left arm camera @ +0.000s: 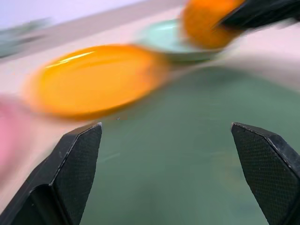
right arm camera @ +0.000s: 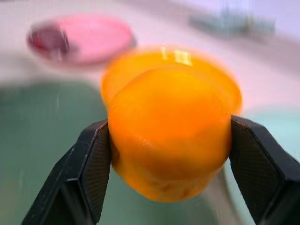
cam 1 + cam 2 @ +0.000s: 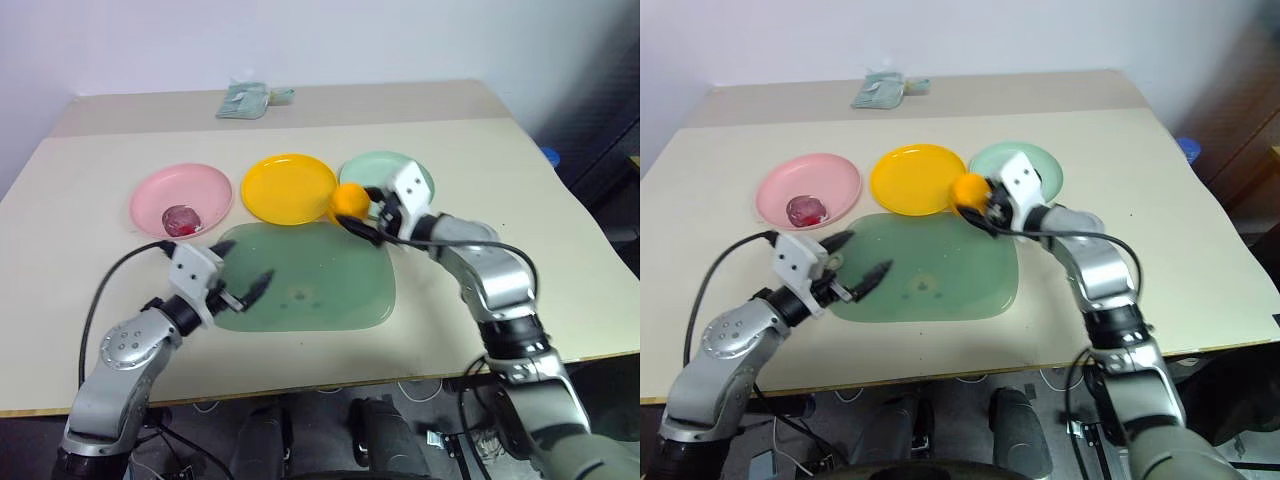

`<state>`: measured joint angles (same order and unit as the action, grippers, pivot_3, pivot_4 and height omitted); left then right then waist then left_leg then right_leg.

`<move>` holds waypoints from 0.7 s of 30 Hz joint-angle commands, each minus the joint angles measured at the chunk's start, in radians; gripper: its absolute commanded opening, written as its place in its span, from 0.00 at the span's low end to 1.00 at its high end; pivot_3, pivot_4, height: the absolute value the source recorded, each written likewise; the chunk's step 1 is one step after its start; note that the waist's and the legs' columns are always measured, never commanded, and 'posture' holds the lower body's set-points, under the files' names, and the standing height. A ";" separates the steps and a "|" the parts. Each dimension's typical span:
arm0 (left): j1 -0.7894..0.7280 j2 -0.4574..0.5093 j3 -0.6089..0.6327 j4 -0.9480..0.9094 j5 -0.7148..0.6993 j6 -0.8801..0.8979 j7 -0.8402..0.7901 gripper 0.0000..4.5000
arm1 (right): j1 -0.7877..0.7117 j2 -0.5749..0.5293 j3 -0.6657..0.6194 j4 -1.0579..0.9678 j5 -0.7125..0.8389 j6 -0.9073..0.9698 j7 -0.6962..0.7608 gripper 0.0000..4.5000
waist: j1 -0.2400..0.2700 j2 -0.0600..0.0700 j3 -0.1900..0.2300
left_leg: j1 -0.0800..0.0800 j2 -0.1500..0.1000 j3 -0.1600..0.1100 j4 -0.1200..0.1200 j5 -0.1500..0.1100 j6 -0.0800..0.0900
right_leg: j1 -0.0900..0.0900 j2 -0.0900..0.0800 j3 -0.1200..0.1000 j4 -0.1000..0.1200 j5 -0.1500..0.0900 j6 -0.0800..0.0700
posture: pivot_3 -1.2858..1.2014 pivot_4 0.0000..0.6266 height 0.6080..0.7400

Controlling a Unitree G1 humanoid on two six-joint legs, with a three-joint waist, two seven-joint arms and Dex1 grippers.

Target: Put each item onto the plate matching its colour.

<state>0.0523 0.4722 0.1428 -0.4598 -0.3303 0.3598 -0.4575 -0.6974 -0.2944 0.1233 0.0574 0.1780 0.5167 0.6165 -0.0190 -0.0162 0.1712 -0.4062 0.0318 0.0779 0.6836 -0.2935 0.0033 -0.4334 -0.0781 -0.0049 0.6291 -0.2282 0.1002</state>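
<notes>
My right gripper (image 3: 358,212) is shut on the orange-yellow item (image 3: 349,199), held above the table between the yellow plate (image 3: 288,187) and the mint green plate (image 3: 390,168). In the right wrist view both fingers press the sides of the orange-yellow item (image 2: 169,126). The red item (image 3: 181,220) lies on the pink plate (image 3: 180,196). Over the left part of the mat, my left gripper (image 3: 243,285) stands open with nothing between its fingers (image 1: 70,173). The dark green item is out of view.
A large translucent green mat (image 3: 310,275) lies in front of the plates. A small pale green bag (image 3: 245,100) rests at the table's far edge. The table's front edge runs beneath both arms.
</notes>
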 commanded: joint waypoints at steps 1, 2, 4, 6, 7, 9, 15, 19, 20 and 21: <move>0.006 -0.011 0.059 -0.005 -0.008 -0.037 0.017 1.00 | -0.116 0.103 0.049 0.193 -0.063 -0.058 -0.082 0.67 | 0.003 0.000 0.000 | 0.000 0.000 0.000 0.000 0.000 0.000 | 0.000 -0.001 0.000 0.000 0.000 0.000 | 0.52 0.24 1.00; 0.016 -0.010 0.063 -0.008 -0.006 -0.042 0.013 1.00 | -0.156 0.132 0.055 0.272 -0.080 -0.092 -0.098 0.67 | 0.001 0.000 0.000 | -0.001 0.000 0.000 0.000 0.000 0.000 | 0.000 -0.001 0.000 -0.001 0.000 0.000 | 0.52 0.24 1.00; 0.038 -0.011 0.069 -0.023 -0.005 -0.048 0.010 1.00 | -0.230 0.176 0.055 0.428 -0.103 -0.159 -0.123 0.67 | 0.001 0.000 0.000 | -0.001 0.000 0.001 0.000 0.000 0.000 | 0.000 -0.002 0.000 -0.001 0.000 0.000 | 0.52 0.24 1.00; 0.055 -0.013 0.072 -0.037 -0.005 -0.051 0.012 1.00 | -0.281 0.199 0.042 0.544 -0.109 -0.210 -0.131 0.67 | 0.005 0.000 0.000 | -0.002 0.000 0.001 0.000 0.000 0.000 | 0.000 -0.003 0.000 -0.001 0.000 0.000 | 0.52 0.24 1.00; 0.065 -0.015 0.074 -0.045 -0.005 -0.052 0.013 1.00 | -0.307 0.210 0.036 0.600 -0.108 -0.236 -0.127 0.67 | 0.004 0.000 0.000 | -0.002 0.000 0.001 0.000 0.000 0.000 | 0.000 -0.003 0.000 -0.001 0.000 0.000 | 0.52 0.24 1.00; 0.084 -0.020 0.076 -0.060 -0.004 -0.053 0.018 1.00 | -0.351 0.225 0.032 0.696 -0.111 -0.284 -0.116 0.67 | 0.001 0.000 0.000 | -0.002 0.000 0.001 0.000 0.000 0.000 | 0.000 -0.003 0.000 -0.001 0.000 0.000 | 0.52 0.24 1.00; 0.121 -0.044 0.061 -0.087 0.016 -0.066 0.037 1.00 | -0.354 0.203 0.019 0.708 -0.115 -0.398 -0.057 0.99 | -0.008 0.000 0.000 | -0.001 0.001 0.000 -0.001 0.000 0.000 | -0.001 -0.002 0.000 0.000 0.000 0.000 | 0.52 0.24 1.00; 0.141 -0.048 0.077 -0.066 0.019 -0.100 0.023 1.00 | -0.209 0.089 0.010 0.480 -0.099 -0.383 0.039 0.99 | 0.004 0.000 0.000 | -0.002 0.000 0.000 -0.001 0.000 0.000 | -0.001 -0.004 0.000 -0.001 0.000 0.000 | 0.52 0.24 1.00; 0.148 -0.042 0.090 -0.056 0.015 -0.112 0.013 1.00 | -0.150 0.044 -0.004 0.382 -0.068 -0.360 0.087 0.99 | 0.006 0.000 0.000 | -0.002 0.000 0.000 -0.001 0.000 0.000 | -0.001 -0.004 0.000 -0.001 0.000 0.000 | 0.52 0.24 1.00; 0.155 -0.035 0.106 -0.043 0.011 -0.125 0.002 1.00 | -0.088 -0.004 -0.023 0.281 -0.034 -0.331 0.132 0.99 | 0.010 0.000 0.000 | -0.002 0.000 0.000 0.000 0.000 0.000 | 0.000 -0.005 0.000 -0.001 0.000 0.000 | 0.52 0.24 1.00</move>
<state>0.2006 0.4275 0.2143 -0.4974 -0.3149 0.2724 -0.4434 -0.8187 -0.2578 0.1404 0.4726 0.0941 0.1631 0.6884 -0.0095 -0.0166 0.1709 -0.4080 0.0319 0.0775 0.6831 -0.2940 0.0037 -0.4336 -0.0828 -0.0054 0.6270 -0.2284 0.0996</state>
